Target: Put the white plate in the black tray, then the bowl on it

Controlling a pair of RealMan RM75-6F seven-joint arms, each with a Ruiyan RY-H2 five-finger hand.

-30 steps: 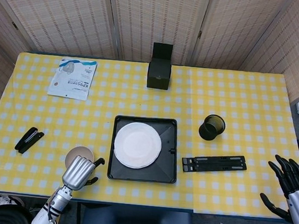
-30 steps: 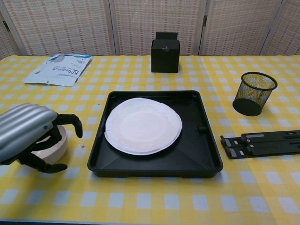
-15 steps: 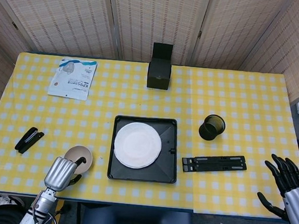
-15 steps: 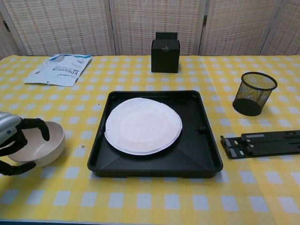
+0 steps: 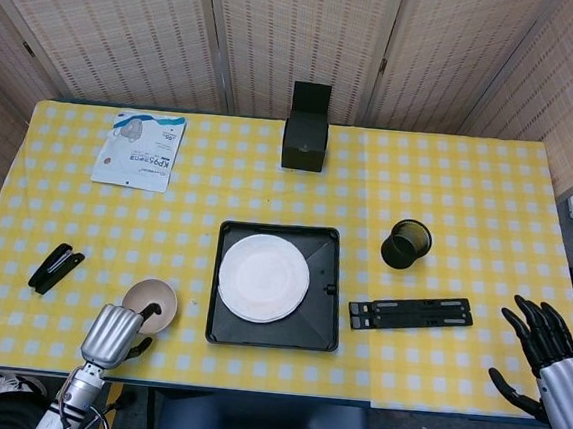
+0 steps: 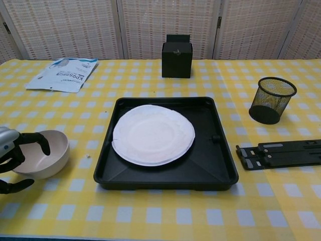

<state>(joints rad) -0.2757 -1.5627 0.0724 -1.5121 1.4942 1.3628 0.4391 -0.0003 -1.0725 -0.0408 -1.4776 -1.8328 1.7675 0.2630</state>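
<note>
White plate (image 5: 264,278): round, lies flat inside the black tray (image 5: 324,313), toward the tray's left half, its rim near the left wall; in the chest view the plate (image 6: 153,134) covers most of the tray floor left of centre, and the tray (image 6: 215,165) shows bare floor at right with a small knob on its right wall. Bowl (image 5: 150,301): beige, upright, on the yellow checked tablecloth (image 5: 449,189) just left of the tray, apart from it; the chest view shows the bowl (image 6: 47,155) at the table's near left. Left hand (image 5: 110,334): silver-backed, dark fingers, at the bowl's near edge; in the chest view the left hand (image 6: 12,155) has one finger curled over the bowl's rim and a thumb lying low on the cloth beside the bowl's base, the bowl resting on the table; whether this amounts to a firm hold cannot be told. Right hand (image 5: 545,358): at the table's far right near edge, fingers spread apart, holding nothing; seen in the head view only. Other items: black flat stand (image 5: 410,314) lying just right of the tray; black mesh cup (image 5: 405,244) behind it; black box (image 5: 306,128) at the back centre; white and blue packet (image 5: 140,148) at the back left; black stapler (image 5: 55,268) near the left edge, left of the bowl.
</note>
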